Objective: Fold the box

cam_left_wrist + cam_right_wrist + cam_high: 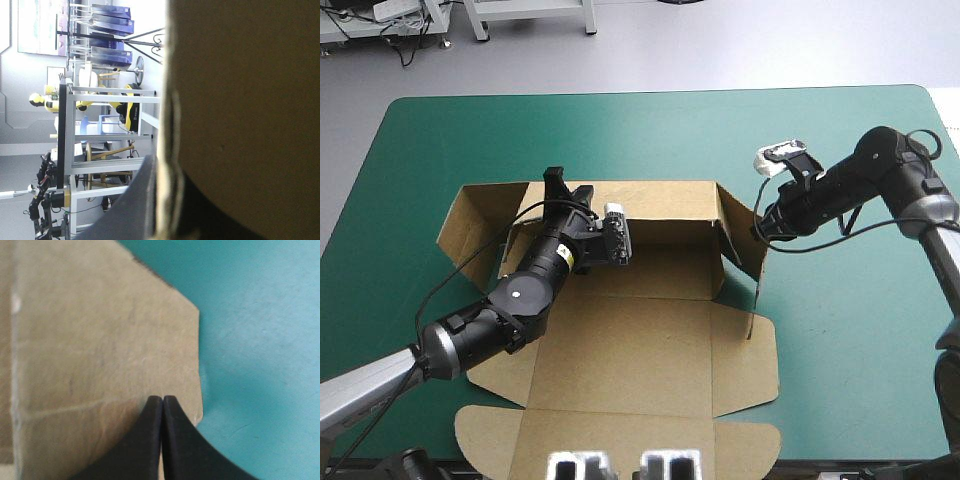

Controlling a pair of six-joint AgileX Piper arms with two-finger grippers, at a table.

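- Lying in the middle of the teal-green table [840,370], the box [640,290] is half formed. It is brown board, with its back wall [665,200] raised and its lid [630,370] flat toward the near edge. There are rounded tabs at the lid's near corners.
- The left flap [470,225] splays outward at a tilt.
- The right wall [738,235] stands up, with a narrow strip of board on edge just nearer than it.
- The left gripper [563,188] reaches over the tray to the left end of the back wall and is clamped on the box. In its wrist view the board's edge runs between the two black fingers [140,200].
- The left arm [520,295] lies across the tray's left half and hides the corner there.
- The right gripper [163,399] is at the right wall's outer side. Its fingers are pressed together into a point over the brown face of the board. Whether they touch it I cannot tell.
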